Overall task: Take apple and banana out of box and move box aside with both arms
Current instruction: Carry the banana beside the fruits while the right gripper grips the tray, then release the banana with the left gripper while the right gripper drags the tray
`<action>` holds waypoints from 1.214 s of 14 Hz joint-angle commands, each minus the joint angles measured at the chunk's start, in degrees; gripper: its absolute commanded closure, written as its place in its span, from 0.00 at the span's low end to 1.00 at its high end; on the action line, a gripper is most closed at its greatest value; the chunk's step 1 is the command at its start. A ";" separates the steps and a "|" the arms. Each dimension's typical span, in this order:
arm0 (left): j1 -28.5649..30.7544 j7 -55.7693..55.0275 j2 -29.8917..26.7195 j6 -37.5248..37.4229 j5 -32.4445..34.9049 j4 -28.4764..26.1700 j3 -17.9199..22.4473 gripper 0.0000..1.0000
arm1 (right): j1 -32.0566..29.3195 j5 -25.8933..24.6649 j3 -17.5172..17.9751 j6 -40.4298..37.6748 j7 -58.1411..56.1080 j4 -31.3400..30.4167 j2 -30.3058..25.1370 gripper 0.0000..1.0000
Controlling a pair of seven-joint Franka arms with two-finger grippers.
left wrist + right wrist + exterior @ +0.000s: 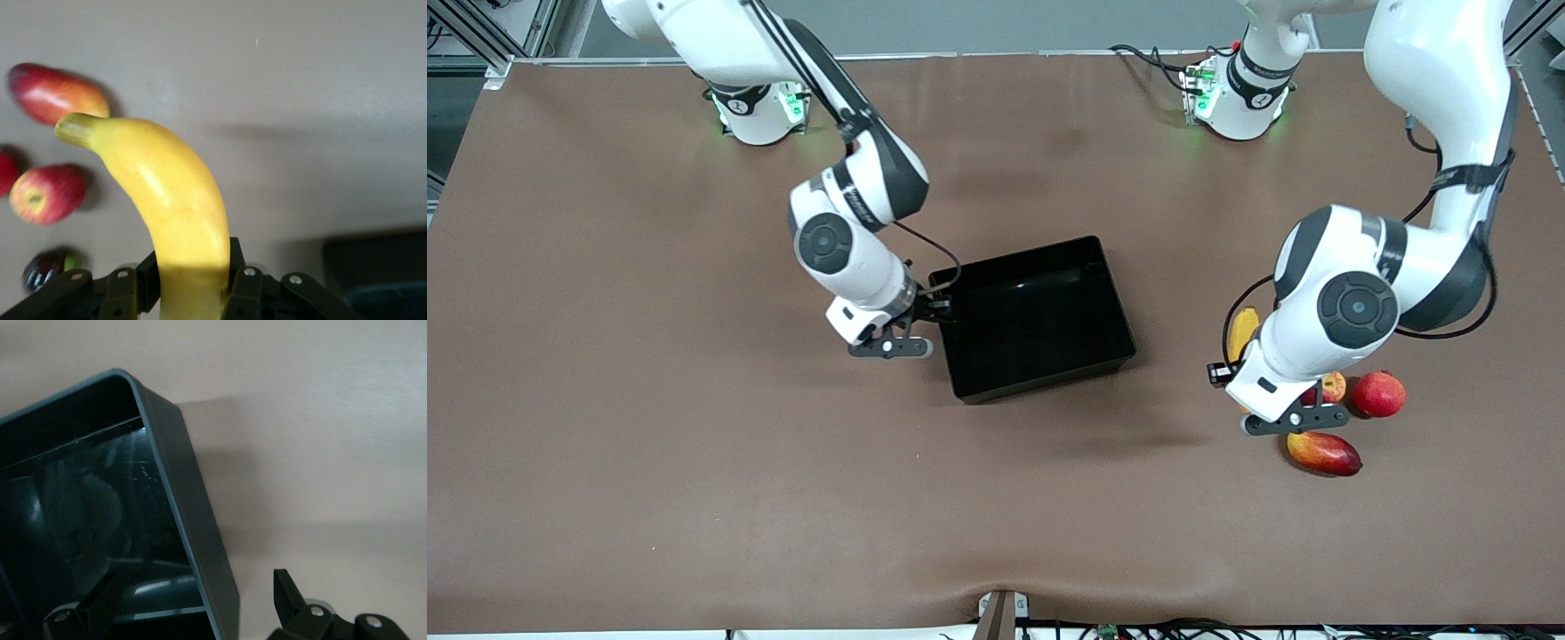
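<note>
The yellow banana (1243, 329) is held up over the left arm's end of the table, in the left hand. My left gripper (1227, 369) is shut on the banana (173, 200), a finger (243, 283) pressing each side. The small red apple (1332, 388) with yellowish patches sits on the table and also shows in the left wrist view (47, 193). The glossy black box (1040, 316) stands mid-table. My right gripper (935, 308) is open astride the box wall (193, 540) at the right arm's end, one finger (93, 603) inside and one outside, neither touching.
A red pomegranate (1379, 394) sits beside the apple, toward the left arm's end of the table. A red-and-orange mango (1323, 452) lies nearer the front camera than the apple. The box is empty inside. Brown tabletop surrounds the box.
</note>
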 commanded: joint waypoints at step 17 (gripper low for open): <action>11.26 10.74 -1.04 25.99 10.32 -18.56 -1.73 0.00 | -4.86 -6.06 -0.60 -25.51 7.74 16.82 -0.97 1.00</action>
